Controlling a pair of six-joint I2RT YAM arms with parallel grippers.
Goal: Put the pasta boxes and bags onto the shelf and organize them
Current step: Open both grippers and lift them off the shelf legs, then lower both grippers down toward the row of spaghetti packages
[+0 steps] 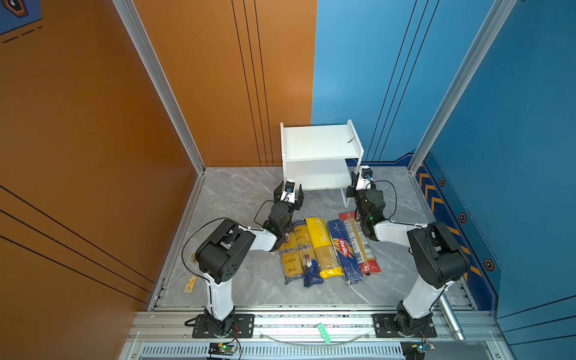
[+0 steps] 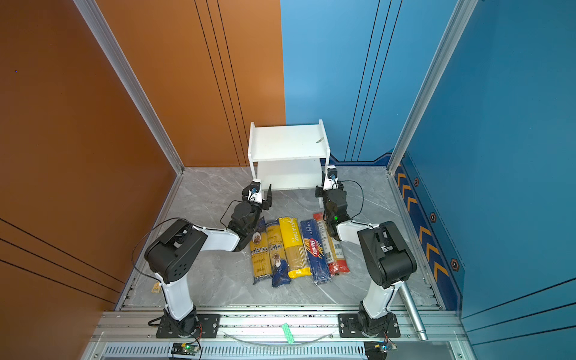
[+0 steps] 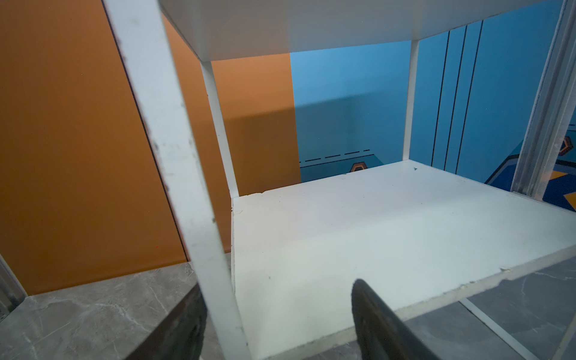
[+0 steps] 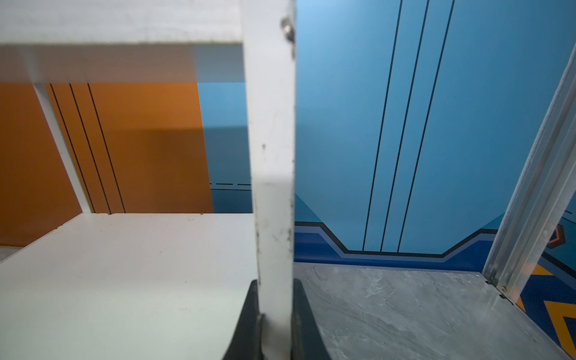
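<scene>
Clamping the shelf [image 1: 318, 143] by its front R leg [image 4: 274, 156], R gripper [image 4: 276, 291] has both fingers [image 4: 249, 321] pressed vs the leg's sides, just above the lower board [image 4: 124, 280]; jaws nearly together w/ only the leg btwn them. L gripper [image 3: 279, 286] sits at the shelf's front L leg [image 3: 174, 156], jaws wide apart, gripping nothing; that leg runs btwn the fingers [image 3: 383, 324], close beside one and well clear of the other; can't tell if it touches. In both top views the 2 grippers are just in front of the shelf, one at each front corner, approx level w/ the lower board. Shelf stands upright on the grey table [image 1: 237, 193], back near the walls. All 5 packs lie flat on the table in front of the shelf, btwn the arms, side by side, long axes pointing toward it; from L-arm side: ankara pack [image 1: 290, 255], 2nd ankara pack [image 1: 307, 252], yellow pack [image 1: 322, 246], Barilla pack [image 1: 344, 249], red-ended pack [image 1: 361, 246]; the red-ended pack's far end lies nearest the R leg, partly under the R arm [image 1: 389, 230]; the 1st ankara pack's far end is partly under the L arm [image 1: 265, 237].
</scene>
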